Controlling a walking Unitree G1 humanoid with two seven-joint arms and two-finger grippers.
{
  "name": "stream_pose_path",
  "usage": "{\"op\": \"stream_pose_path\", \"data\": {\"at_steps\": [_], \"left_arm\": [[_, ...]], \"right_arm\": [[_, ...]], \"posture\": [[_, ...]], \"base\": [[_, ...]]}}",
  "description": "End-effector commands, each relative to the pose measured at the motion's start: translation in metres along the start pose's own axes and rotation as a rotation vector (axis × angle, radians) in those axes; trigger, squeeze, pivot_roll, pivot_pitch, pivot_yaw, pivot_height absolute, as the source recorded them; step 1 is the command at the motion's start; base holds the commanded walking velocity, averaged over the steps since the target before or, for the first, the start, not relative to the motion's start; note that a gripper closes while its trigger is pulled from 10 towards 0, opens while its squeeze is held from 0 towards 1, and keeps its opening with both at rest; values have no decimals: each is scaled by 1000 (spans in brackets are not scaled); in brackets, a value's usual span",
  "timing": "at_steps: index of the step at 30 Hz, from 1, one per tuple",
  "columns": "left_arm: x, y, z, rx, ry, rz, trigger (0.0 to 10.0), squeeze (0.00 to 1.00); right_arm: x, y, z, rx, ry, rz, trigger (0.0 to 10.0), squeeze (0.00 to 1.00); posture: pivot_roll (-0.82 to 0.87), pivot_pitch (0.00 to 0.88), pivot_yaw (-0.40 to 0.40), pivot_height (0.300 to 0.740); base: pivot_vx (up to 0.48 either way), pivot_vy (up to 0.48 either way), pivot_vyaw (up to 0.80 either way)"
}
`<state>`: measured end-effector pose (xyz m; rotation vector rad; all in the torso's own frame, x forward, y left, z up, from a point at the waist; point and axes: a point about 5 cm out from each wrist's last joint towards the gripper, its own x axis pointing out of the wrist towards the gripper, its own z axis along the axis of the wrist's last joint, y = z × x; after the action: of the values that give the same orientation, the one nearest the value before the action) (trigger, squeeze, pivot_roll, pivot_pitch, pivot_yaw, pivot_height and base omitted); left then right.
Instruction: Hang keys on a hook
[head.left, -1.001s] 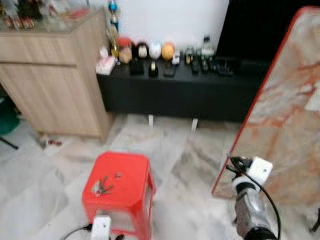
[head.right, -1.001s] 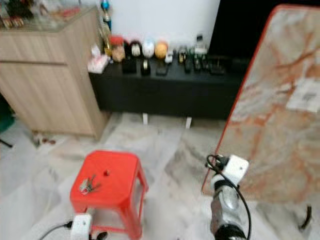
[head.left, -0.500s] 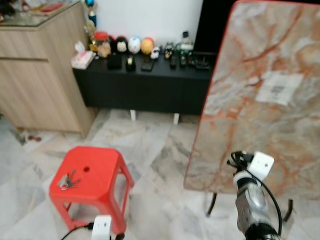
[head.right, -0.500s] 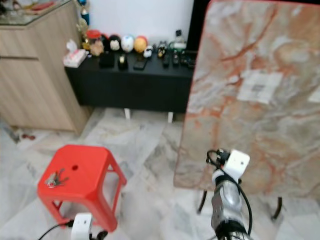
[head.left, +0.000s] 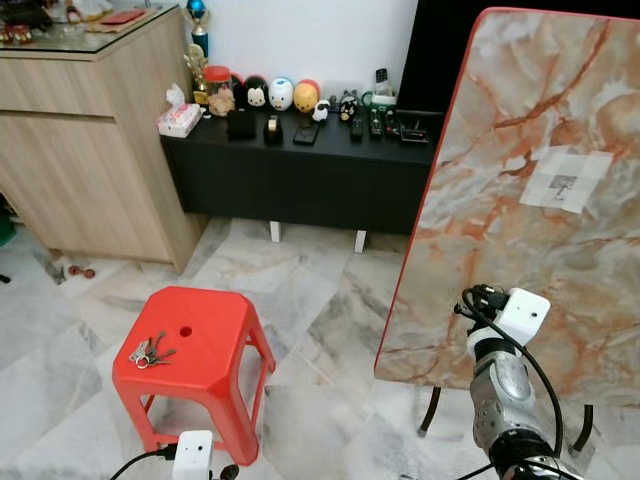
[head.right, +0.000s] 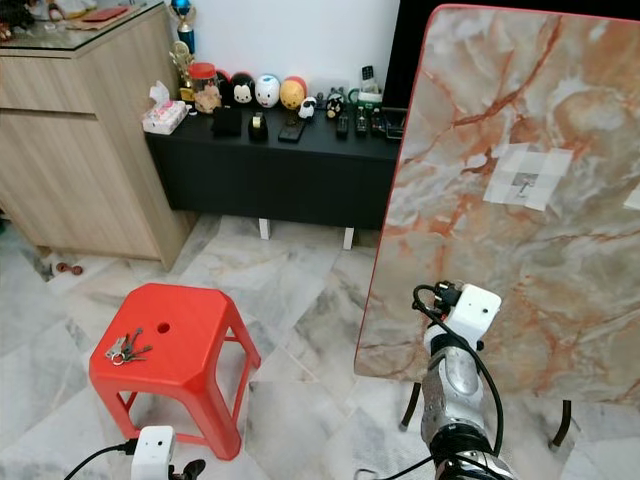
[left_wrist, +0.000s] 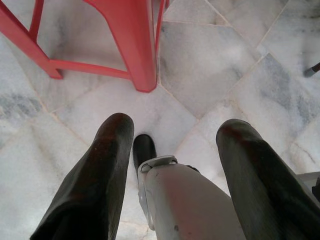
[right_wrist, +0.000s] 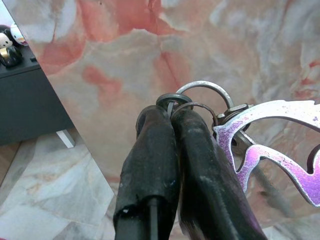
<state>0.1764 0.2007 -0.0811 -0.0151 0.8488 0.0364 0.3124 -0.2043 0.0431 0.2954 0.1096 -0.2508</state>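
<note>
Camera swung rightward; right gripper (right_wrist: 172, 117) jaws clamped on keys (right_wrist: 235, 125), purple fob dangling.

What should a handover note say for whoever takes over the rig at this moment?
Right end effector: shut on a key ring with a purple fob, facing the upright marble panel.
Left end effector: open, idle near the floor by the red stool.
A second bunch of keys lies on the stool.
Done: keys picked up.
Left: hang them; a pale patch on the panel may hold the hook, too small to tell.
</note>
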Motion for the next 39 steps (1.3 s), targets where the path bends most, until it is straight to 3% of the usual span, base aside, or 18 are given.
{"op": "stream_pose_path", "data": {"at_steps": [1, 7, 23, 28, 34, 39], "left_arm": [[0, -6, -2, 9, 17, -19, 10000, 0], [0, -4, -4, 1, 21, -1, 10000, 0], [-1, 0, -5, -18, 15, 28, 10000, 0], [-1, 0, -3, -13, 9, 35, 10000, 0], [-1, 1, -2, -18, 5, 40, 10000, 0], [-1, 2, -2, -20, 3, 44, 10000, 0]], "right_arm": [[3, 2, 8, -6, -32, 1, 10000, 0], [5, 7, 10, -7, -38, 17, 10000, 0], [12, 17, 24, -47, -88, 66, 10000, 0], [16, 27, 39, -97, -168, 93, 10000, 0], [20, 24, 64, -124, -285, 19, 10000, 0], [22, 24, 69, -137, -301, 21, 10000, 0]], "posture": [[20, 0, -70, 740], [23, 0, -73, 740], [12, 0, -76, 740], [4, 0, -72, 740], [5, 0, -71, 740], [1, 0, -70, 740]], "base": [[0, -469, 0], [0, -397, 0], [0, 0, 0], [0, 0, 0], [0, 0, 0], [0, 0, 0]]}}
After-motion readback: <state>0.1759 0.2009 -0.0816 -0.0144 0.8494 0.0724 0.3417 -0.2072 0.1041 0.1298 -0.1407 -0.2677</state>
